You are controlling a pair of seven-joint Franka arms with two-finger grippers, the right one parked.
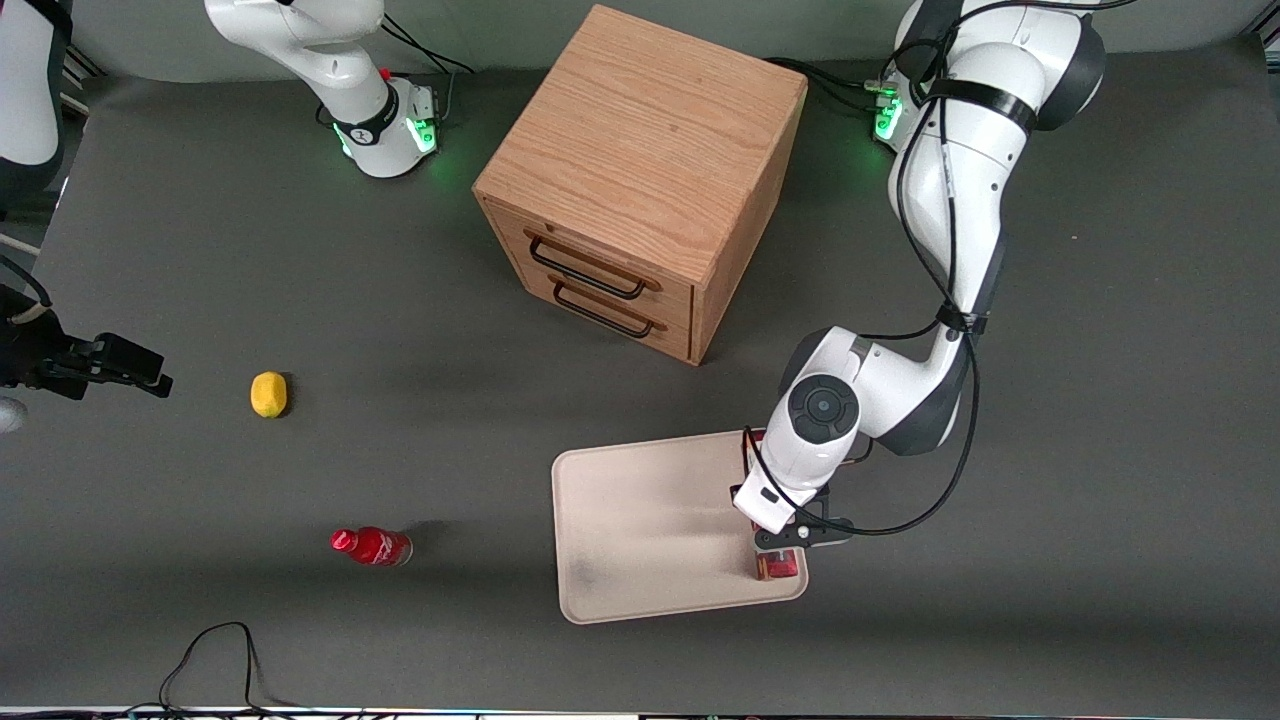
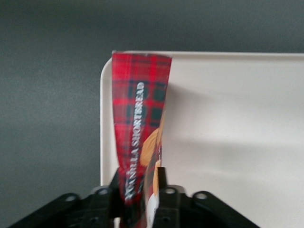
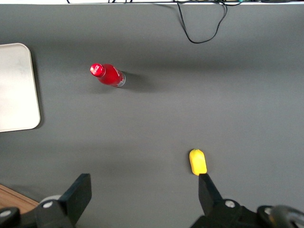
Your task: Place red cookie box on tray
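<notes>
Over the tray (image 2: 228, 118), gripper (image 2: 141, 190) fingers clamp red cookie box (image 2: 137, 118) reading "VANILLA SHORTBREAD".

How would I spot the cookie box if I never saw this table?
Find the off-white tray in front of the wooden drawer cabinet. The gripper holds the red cookie box along the tray's edge. It's long and tartan, unlike the small red bottle.

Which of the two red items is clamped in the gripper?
The red cookie box, tartan, held by the gripper over the tray. The red bottle lies alone on the table.
</notes>
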